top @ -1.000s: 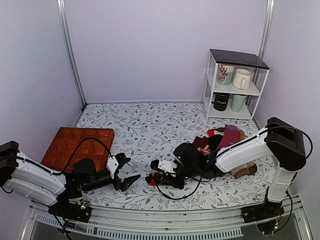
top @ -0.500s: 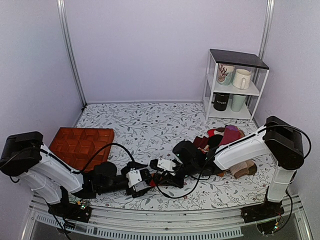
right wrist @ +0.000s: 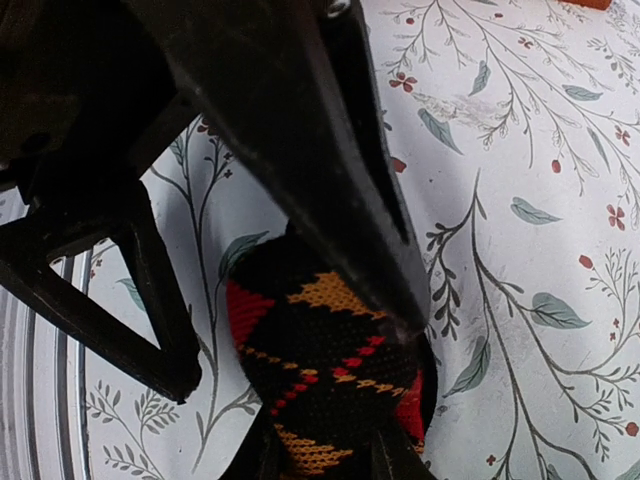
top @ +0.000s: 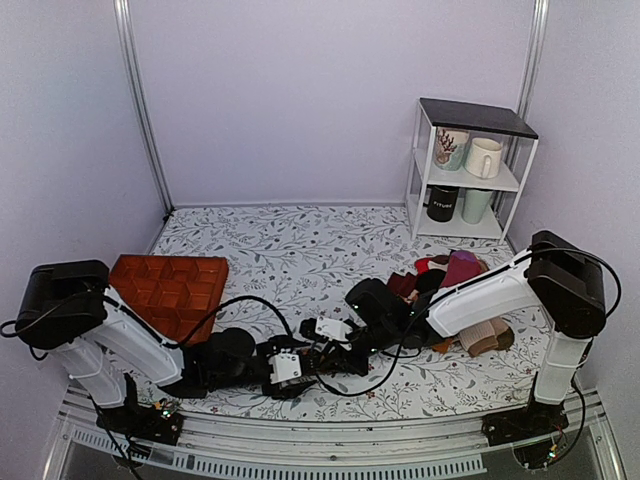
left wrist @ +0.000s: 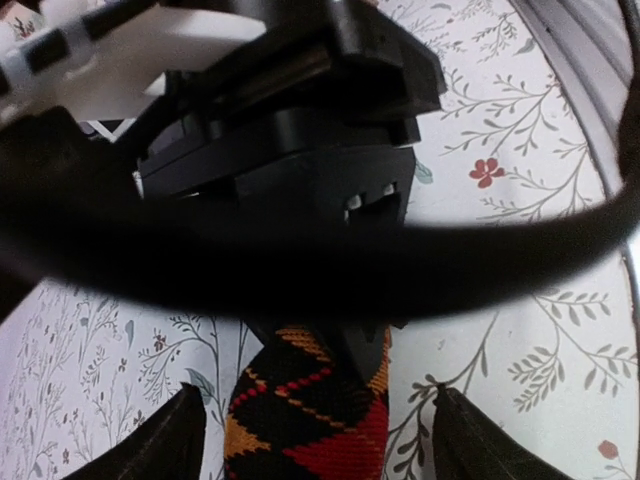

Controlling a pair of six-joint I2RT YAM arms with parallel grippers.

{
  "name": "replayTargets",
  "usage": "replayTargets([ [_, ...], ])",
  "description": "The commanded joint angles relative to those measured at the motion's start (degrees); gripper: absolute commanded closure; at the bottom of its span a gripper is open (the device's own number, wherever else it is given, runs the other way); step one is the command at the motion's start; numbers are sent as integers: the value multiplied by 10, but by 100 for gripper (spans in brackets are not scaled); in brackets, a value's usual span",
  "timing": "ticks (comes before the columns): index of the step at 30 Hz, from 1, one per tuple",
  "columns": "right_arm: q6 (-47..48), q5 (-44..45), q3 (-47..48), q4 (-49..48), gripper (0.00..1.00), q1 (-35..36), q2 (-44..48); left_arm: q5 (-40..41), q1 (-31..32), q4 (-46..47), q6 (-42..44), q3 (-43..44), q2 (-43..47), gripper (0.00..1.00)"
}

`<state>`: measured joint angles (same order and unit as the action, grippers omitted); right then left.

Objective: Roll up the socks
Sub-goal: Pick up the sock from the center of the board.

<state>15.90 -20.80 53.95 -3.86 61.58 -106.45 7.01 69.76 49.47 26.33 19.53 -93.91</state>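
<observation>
The socks [right wrist: 320,365] are a black roll with red and orange diamonds, lying on the floral tablecloth near the front middle. My right gripper [right wrist: 325,455] is shut on the roll's near end; its fingers [right wrist: 258,458] press it from both sides. In the left wrist view my left gripper [left wrist: 318,400] is open, its fingertips [left wrist: 172,440] standing either side of the roll [left wrist: 310,410] without touching it. The right gripper's body [left wrist: 290,150] fills the space above. From above, both grippers meet: the left [top: 289,366] and the right [top: 320,352].
A pile of other socks [top: 455,282], maroon, purple and tan, lies at the right behind the right arm. A white shelf with mugs [top: 468,170] stands at the back right. An orange-brown moulded tray [top: 165,285] lies at the left. The table's front rail [top: 330,455] is close.
My left arm swung right from the tray side and brought its open gripper around the sock roll. My right gripper has stayed in place, holding the roll.
</observation>
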Motion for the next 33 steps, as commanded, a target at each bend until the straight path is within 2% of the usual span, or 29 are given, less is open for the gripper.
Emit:
replayTargets([
  [1,-4,-25,-23,145,84,2,-45,-8,8,-61,-13,28,-14,25],
  [14,-6,-43,-12,163,84,1,-50,24,-2,-124,-51,62,-53,23],
  [18,-8,-48,-12,165,84,1,-49,26,-13,-133,-57,64,-52,26],
  [25,-8,-51,-8,170,84,1,-52,9,-22,-156,-73,72,-50,36],
  [28,-8,-51,-5,172,84,0,-55,-1,-26,-170,-77,80,-56,43],
  [30,-8,-51,-5,173,84,0,-56,-10,-30,-184,-78,86,-60,50],
  [33,-9,-51,-4,173,84,0,-58,-27,-30,-190,-78,88,-58,69],
])
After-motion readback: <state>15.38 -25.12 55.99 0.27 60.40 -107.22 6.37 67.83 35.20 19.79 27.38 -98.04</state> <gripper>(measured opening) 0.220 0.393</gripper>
